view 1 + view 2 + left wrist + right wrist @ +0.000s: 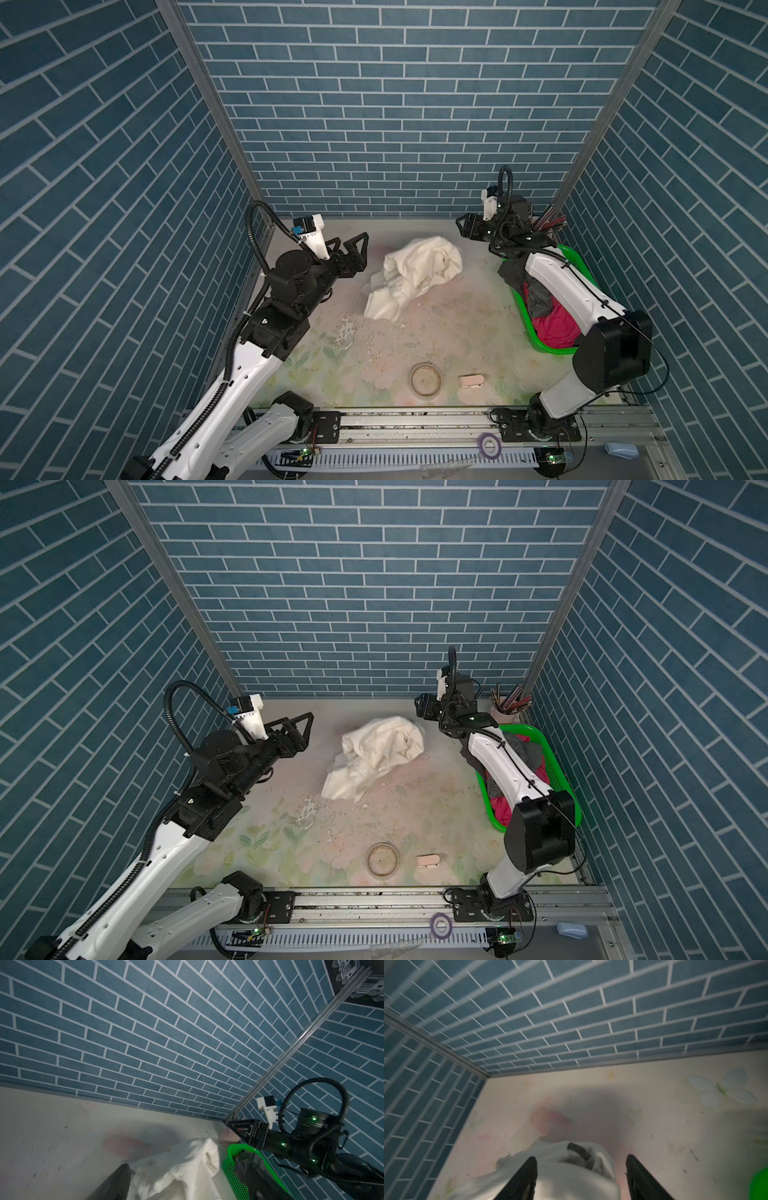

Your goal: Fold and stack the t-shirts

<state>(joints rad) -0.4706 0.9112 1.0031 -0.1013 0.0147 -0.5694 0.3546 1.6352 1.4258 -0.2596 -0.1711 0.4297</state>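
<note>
Beyond the metal rail (415, 419) at the near edge, the cream-white t-shirt (415, 274) falls crumpled toward the table (457, 328) between the left gripper (347, 245), spread wide and empty, and the right gripper (581, 1156), jaws apart and holding nothing, while a dark grey t-shirt (538, 299) and a magenta t-shirt (555, 326) sit in the green basket (575, 255)

No text, label, brand, number or sign is legible in any view.

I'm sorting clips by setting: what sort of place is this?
Probably a robot test booth, staged for laundry: brick-print walls, two robot arms on a rail, a green basket of shirts.
</note>
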